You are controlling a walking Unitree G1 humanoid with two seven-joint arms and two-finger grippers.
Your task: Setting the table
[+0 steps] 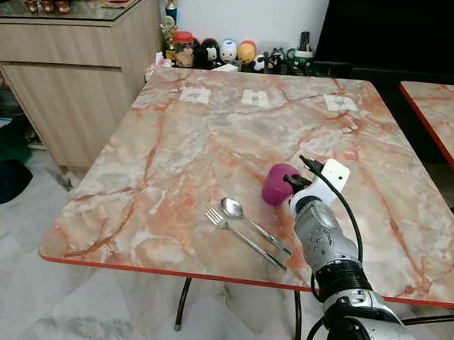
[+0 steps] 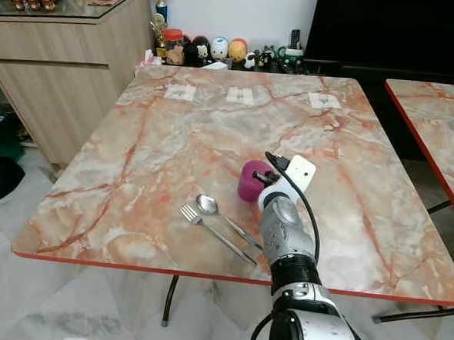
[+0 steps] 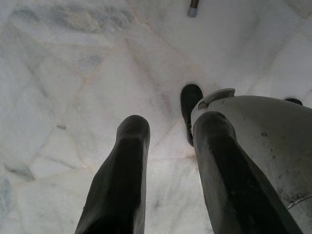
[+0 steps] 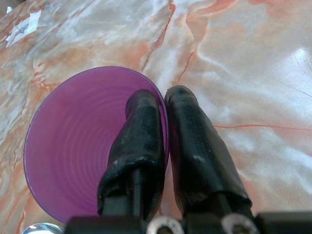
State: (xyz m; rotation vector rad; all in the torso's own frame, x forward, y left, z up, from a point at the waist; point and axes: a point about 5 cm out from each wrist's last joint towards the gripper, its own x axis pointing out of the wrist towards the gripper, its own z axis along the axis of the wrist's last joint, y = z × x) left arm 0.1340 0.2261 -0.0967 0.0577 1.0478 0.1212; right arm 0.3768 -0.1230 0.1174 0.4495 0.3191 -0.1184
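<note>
my right gripper [image 4: 163,109] pinches the purple cup's [image 4: 78,146] wall, one finger inside and one outside.

i hold it by the rim that way so it stays upright, near the tabletop's [image 1: 213,138] front edge, just beyond the spoon [image 1: 247,220] and fork [image 1: 242,238] lying side by side. my left gripper [image 3: 168,141] hangs idle over the pale tiled floor, fingers spread. the marble-patterned top has a red edge; a wooden cabinet [image 1: 71,68] stands off its far left corner and figurines [image 1: 226,53] line the wall behind.

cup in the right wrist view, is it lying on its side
No, the purple cup stands upright with its mouth open upward, and the right gripper pinches its rim, one finger inside and one outside.
</note>
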